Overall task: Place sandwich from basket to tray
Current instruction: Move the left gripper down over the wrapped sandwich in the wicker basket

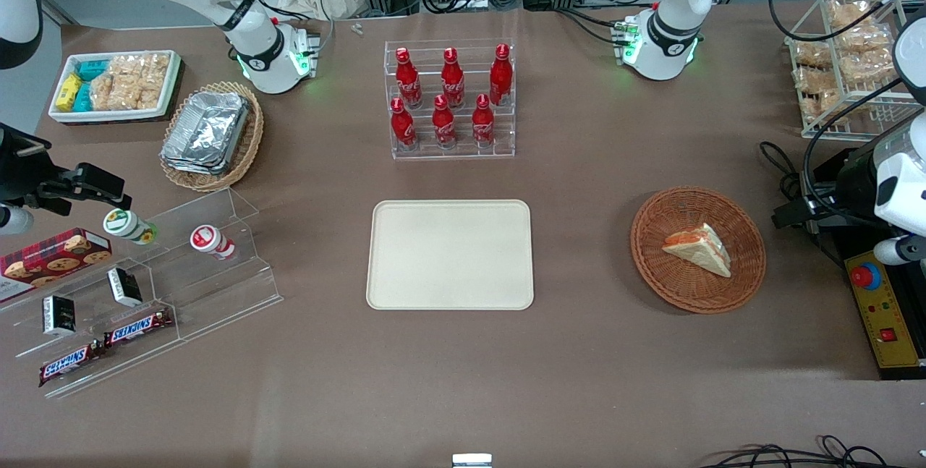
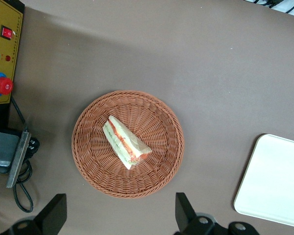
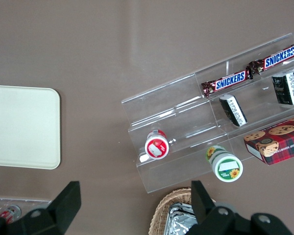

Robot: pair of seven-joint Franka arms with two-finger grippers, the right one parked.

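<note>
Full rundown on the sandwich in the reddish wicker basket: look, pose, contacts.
The triangular white-bread sandwich wedge lies flat in the round reddish-brown woven wicker basket, near its centre. Pale bread faces, with red-orange and green filling showing along one cut edge; it looks wrapped in clear film, though that is hard to confirm. Only the basket's weave touches it. The left arm's tool hangs above the basket, open, clear of the sandwich.

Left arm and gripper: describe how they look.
The left arm is glossy white with black joint rings, a green light glowing at its base and black cables trailing from it. The gripper, above the basket, has two black wedge-shaped fingers on a dark body with round silver screws.
</note>
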